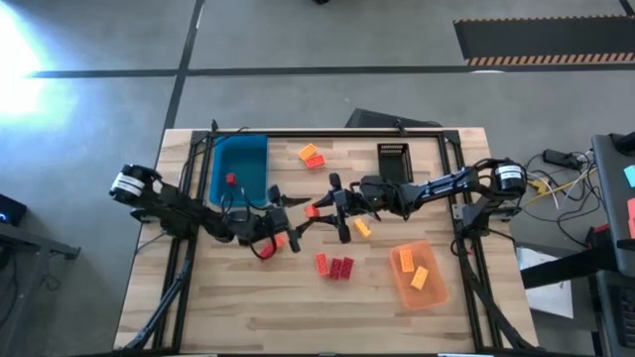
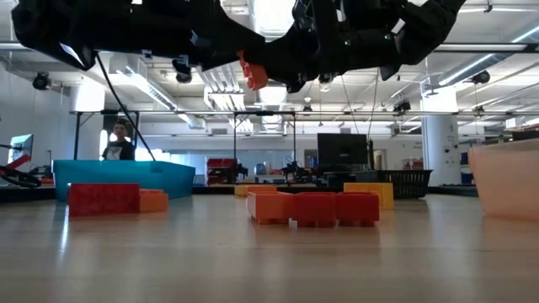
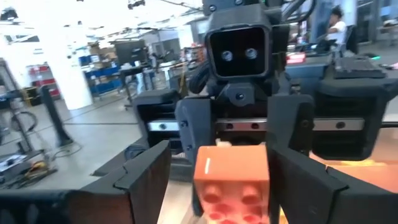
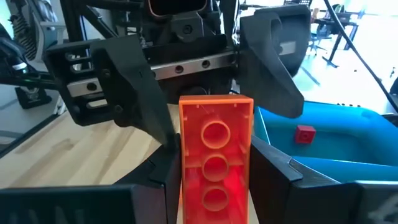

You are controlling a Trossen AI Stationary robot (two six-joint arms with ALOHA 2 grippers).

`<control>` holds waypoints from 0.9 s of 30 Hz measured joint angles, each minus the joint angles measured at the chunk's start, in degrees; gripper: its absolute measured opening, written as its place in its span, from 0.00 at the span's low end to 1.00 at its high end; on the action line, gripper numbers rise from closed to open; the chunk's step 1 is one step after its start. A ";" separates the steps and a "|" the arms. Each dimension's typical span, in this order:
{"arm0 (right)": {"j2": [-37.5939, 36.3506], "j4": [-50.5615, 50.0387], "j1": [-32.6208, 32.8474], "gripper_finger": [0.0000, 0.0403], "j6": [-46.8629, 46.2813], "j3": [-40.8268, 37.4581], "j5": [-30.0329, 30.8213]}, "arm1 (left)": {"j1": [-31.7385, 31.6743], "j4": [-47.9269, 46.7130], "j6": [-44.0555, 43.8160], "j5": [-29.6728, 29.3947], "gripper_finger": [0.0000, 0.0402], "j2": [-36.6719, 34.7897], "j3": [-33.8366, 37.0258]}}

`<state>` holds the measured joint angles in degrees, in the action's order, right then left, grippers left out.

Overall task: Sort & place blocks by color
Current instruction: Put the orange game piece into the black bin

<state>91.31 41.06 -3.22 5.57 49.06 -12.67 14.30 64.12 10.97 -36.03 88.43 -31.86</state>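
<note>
One orange-red studded block (image 1: pixel 312 210) is up in the air over the table's middle, between my two grippers, which face each other. My right gripper (image 1: pixel 328 205) comes from the table's right and is shut on it. My left gripper (image 1: pixel 294 214) comes from the left and is open; its fingers (image 3: pixel 146 177) stand on either side of the block (image 3: pixel 231 180). Whether they touch it I cannot tell. The low view shows the block (image 2: pixel 253 72) high above the tabletop. Other blocks lie on the wood: red ones (image 1: pixel 335 266), a yellow one (image 1: pixel 362 227), orange and yellow ones (image 1: pixel 313 156). My right gripper pinches the orange-red block by its two long sides (image 4: pixel 186 180) between both fingers (image 4: pixel 277 180). The fingers come level from the table's right and lie along the block. The hollow underside (image 4: pixel 216 165) faces my wrist camera. The block is lifted clear, and its free end reaches between the left gripper's fingers.
A blue tray (image 1: pixel 253 149) at the far left holds one red block (image 1: pixel 231 179). A translucent orange tray (image 1: pixel 437 295) near the right front holds two yellow-orange blocks (image 1: pixel 413 269). A black tray (image 1: pixel 394 161) stands at the far edge. Red and orange blocks (image 1: pixel 273 244) lie under the left gripper.
</note>
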 joint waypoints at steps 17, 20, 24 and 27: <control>0.00 -0.24 0.02 0.37 0.26 0.00 -0.12 | -0.32 0.41 0.12 2.47 0.32 0.38 -0.02; 0.00 -0.28 -0.02 0.49 -0.13 0.00 0.50 | -0.36 0.16 0.25 2.42 0.32 0.38 -0.02; 0.00 -0.43 -0.07 0.61 -0.64 0.00 0.64 | -0.36 -0.09 -0.06 2.34 0.32 0.38 -0.02; 0.00 -0.48 -0.07 0.66 -0.66 0.00 0.87 | -0.34 -0.11 -0.10 2.34 0.32 0.38 -0.02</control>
<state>91.31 40.58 -3.29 4.91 49.06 -11.80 13.96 64.01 10.88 -33.69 88.82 -31.88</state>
